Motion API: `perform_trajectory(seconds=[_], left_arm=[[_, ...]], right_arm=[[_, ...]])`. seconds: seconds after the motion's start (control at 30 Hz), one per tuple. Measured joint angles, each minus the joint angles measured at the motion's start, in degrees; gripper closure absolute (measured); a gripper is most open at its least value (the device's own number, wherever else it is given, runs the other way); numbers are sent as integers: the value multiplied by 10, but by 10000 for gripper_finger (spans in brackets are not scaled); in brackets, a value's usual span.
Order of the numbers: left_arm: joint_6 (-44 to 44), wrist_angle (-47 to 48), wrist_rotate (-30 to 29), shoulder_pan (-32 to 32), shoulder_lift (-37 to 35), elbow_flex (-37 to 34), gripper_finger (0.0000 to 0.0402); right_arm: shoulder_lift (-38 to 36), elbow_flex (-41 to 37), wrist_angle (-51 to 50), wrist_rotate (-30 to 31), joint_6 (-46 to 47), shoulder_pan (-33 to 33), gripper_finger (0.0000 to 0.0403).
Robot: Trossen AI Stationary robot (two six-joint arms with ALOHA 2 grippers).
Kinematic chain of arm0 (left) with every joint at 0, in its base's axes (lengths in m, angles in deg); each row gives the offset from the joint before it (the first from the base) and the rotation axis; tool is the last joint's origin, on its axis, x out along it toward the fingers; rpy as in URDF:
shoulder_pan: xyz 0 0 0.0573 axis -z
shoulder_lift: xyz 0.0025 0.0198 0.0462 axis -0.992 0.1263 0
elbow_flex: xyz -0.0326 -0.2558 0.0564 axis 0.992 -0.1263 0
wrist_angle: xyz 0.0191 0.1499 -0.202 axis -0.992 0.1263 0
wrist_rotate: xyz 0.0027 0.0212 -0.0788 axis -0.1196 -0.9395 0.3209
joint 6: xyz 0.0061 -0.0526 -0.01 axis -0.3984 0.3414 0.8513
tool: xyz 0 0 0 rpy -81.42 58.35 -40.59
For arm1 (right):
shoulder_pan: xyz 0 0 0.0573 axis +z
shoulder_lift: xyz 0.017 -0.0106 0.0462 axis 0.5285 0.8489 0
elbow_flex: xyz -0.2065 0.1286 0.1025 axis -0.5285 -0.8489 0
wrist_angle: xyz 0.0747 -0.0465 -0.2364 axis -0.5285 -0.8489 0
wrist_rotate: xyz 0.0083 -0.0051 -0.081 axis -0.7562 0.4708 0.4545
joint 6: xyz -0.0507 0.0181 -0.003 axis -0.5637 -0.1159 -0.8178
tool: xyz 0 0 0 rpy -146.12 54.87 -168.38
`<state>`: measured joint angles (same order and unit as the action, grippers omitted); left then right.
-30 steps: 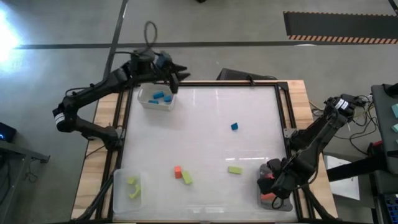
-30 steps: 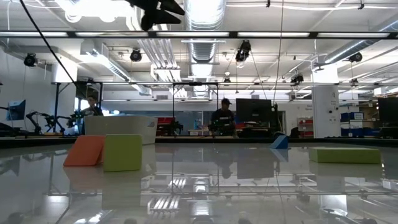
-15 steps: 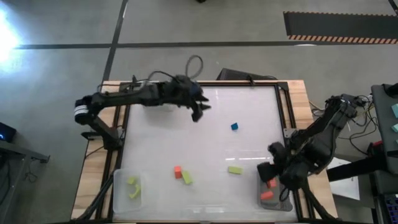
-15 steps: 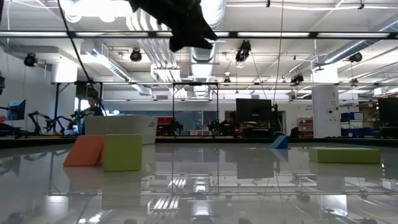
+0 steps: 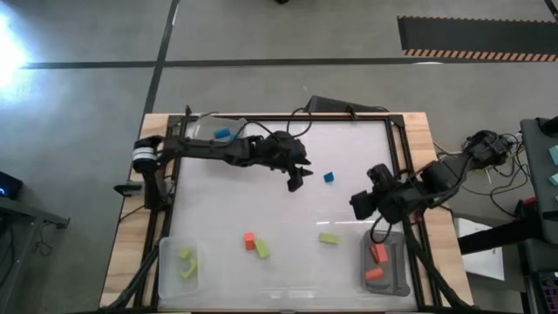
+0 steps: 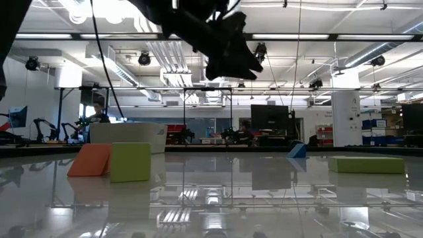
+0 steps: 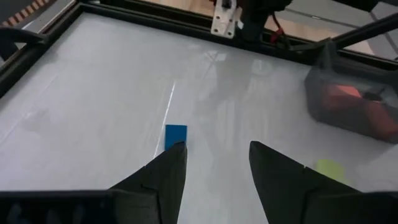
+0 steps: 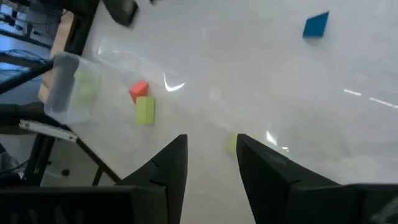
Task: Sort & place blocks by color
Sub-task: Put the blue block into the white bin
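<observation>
A glossy white table (image 5: 288, 209) is seen from above, with two dark robot arms reaching over it. The left gripper (image 5: 297, 180) is stretched out above the middle of the table, its two dark fingers (image 7: 166, 171) parted and holding nothing; a small blue rectangular block (image 5: 329, 177) lies just beside it toward the right arm's side, and in the left wrist view that block (image 7: 175, 135) sits just ahead of one fingertip. The right gripper (image 5: 360, 206) hangs at the right edge of the table, its fingers (image 8: 172, 163) also apart and empty, near a flat yellow-green block (image 5: 329, 237). An orange-red block (image 5: 249, 240) and a second yellow-green block (image 5: 261, 249) lie touching each other in the near middle. A grey tray (image 5: 399, 281) at the near right corner holds orange-red blocks (image 5: 377, 262), a clear tray (image 5: 167, 272) at the near left corner holds yellow-green blocks (image 5: 186, 263), and more blue blocks (image 5: 222, 133) lie at the far left corner.
</observation>
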<state>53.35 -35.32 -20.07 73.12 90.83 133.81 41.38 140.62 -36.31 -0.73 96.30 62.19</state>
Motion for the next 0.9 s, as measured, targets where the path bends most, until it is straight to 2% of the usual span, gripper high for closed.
perform_trajectory(seconds=[0.4, 0.57, 0.73, 0.9], left_arm=[[-45, -104, 12, 0, 92, 0, 235], [-46, -139, 13, 0, 128, 0, 200], [-46, -221, 13, 0, 174, 0, 159], [-46, -257, 13, -2, 212, 11, 142]], right_arm=[[-14, 0, -1, 0, -34, -42, 275], [-15, -1, -1, 2, -34, -51, 275], [-15, -1, -1, 12, -38, -61, 275], [-15, -1, -1, 14, -36, -68, 275]])
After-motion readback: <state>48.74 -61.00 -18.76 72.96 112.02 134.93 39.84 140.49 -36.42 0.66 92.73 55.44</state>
